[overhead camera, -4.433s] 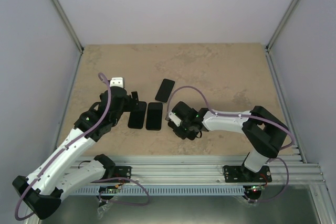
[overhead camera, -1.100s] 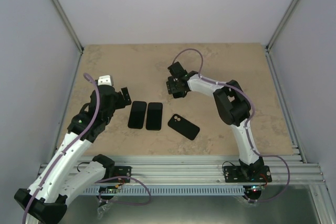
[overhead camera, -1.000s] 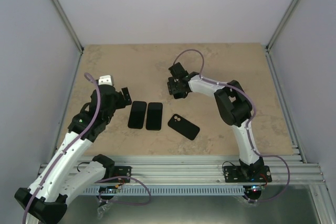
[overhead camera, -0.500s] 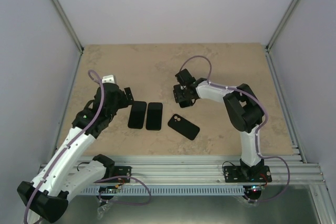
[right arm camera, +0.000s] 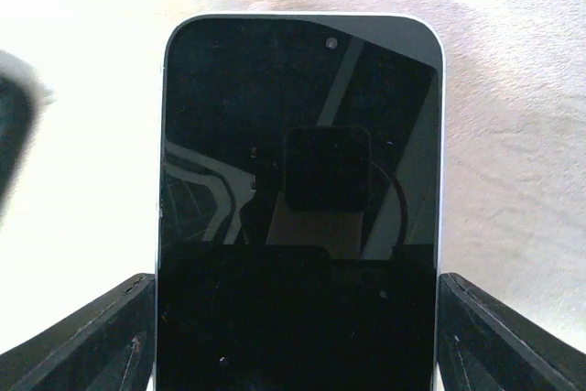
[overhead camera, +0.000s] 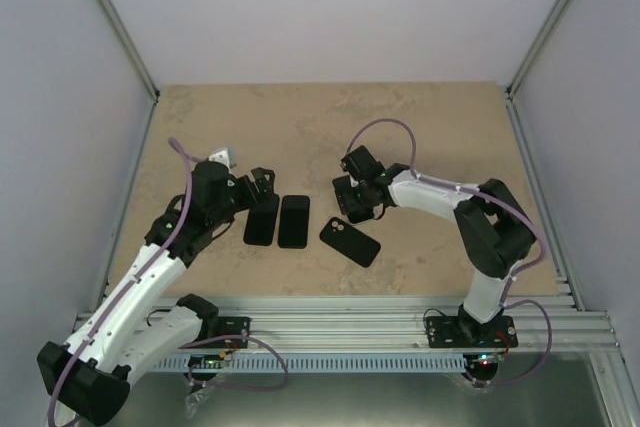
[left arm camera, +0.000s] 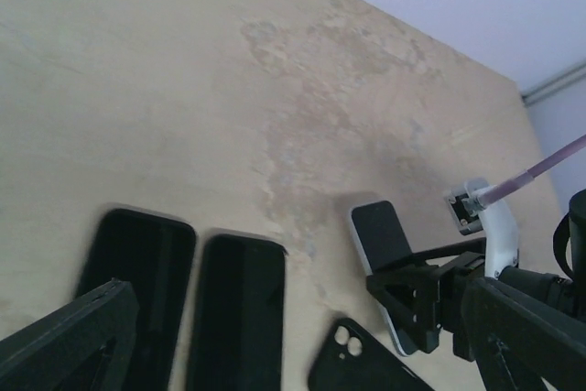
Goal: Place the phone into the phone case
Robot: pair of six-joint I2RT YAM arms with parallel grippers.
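Fingers (right arm camera: 82, 336) of the right gripper (overhead camera: 357, 199) stand wide apart and clamp the phone (right arm camera: 298, 171) by its two long edges, one finger on each side. The phone has a black glass face turned toward the wrist camera, a pale rim and a front lens dot near its top edge. Its lower part sits between the fingers and its upper part projects beyond them. Seen from the left wrist camera, the phone is tilted and a shadow lies on the desk (overhead camera: 430, 127) beside it. Whether any corner touches the desk cannot be told. The held phone sits right of centre, just to the far side of the phone case (overhead camera: 350, 241).

The phone case is black and lies flat on the desk at a slant, with its camera cut-out at the far-left end. No finger touches it. To its left lie two black phone-shaped pieces with glossy faces up, the left slab (overhead camera: 262, 219) and the right slab (overhead camera: 294, 221). They lie parallel, with their long edges almost meeting.

Fingers (left arm camera: 73, 341) of the left gripper (overhead camera: 263, 185) are spread fully and hold nothing. They hover at the far end of the left slab, well above it and not touching it. In the left wrist view both slabs and the case lie in the gap between the two fingers.

Both arms reach in from the near edge of the desk.
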